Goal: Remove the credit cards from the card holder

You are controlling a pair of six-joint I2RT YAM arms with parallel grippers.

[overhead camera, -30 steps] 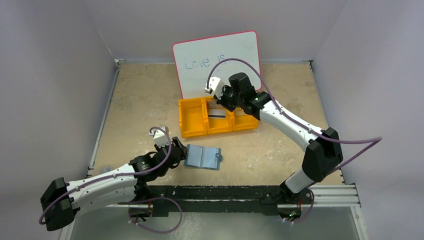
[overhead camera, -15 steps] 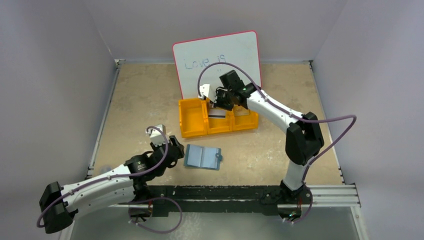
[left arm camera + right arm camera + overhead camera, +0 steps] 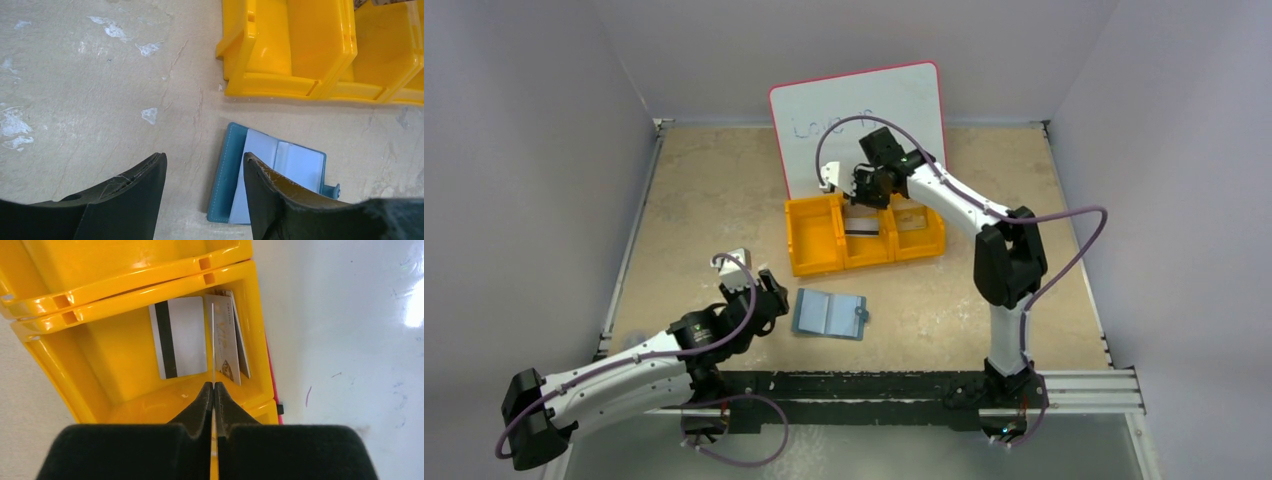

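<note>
Tabletop (image 3: 90,65), pale and scuffed, lies under my left gripper (image 3: 204,159), whose jaws stand well apart with nothing between them. Just to its right the card holder (image 3: 292,162) lies flat and open, teal cover down and pale blue-grey pockets up, its closure tab (image 3: 332,190) sticking out at the far edge. Whether the pockets hold a card I cannot tell. Seen from above, the holder rests on the table in front of my two bases, with my left gripper close by its left edge. Farther on stands the orange three-compartment bin (image 3: 809,240). My right gripper (image 3: 213,389) hangs over its middle compartment, jaws pinched tight on a credit card (image 3: 212,340) that shows edge-on as a thin line. Under it in that compartment lie a grey card (image 3: 187,342) with a black stripe and a tan card (image 3: 226,340) with another partly beneath it. Behind the bin stands the pink-rimmed whiteboard (image 3: 894,95).
</note>
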